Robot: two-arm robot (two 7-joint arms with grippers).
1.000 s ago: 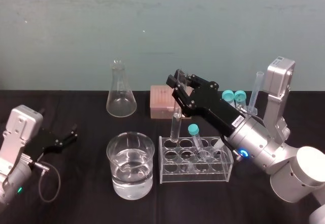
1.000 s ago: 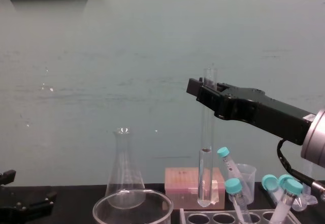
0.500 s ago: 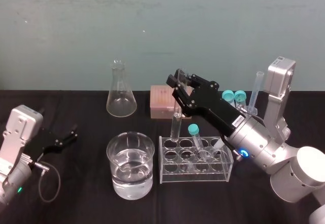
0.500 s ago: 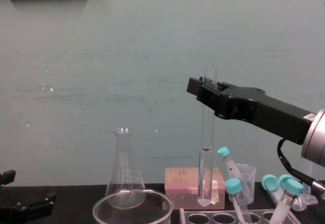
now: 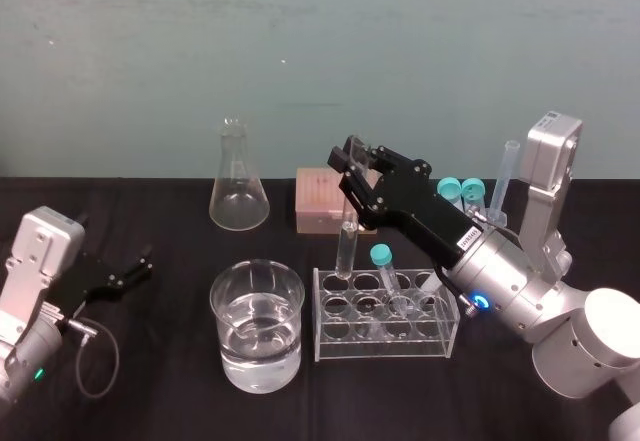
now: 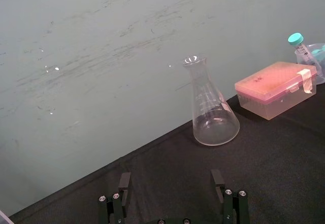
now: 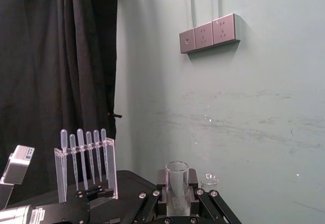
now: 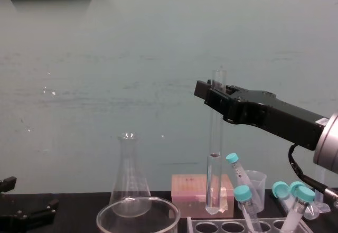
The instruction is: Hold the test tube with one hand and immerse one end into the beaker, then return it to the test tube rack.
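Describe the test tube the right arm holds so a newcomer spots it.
Find the clear test tube rack at the table's centre, right of the beaker. Over its left end the right gripper clamps the test tube upright. Unlike the short teal-capped tubes nearby, it is long, slim, clear glass with an open rim.

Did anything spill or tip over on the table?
No spill shows. The right gripper holds the test tube upright above the test tube rack; the beaker stands upright. A teal-capped tube just leans in its hole.
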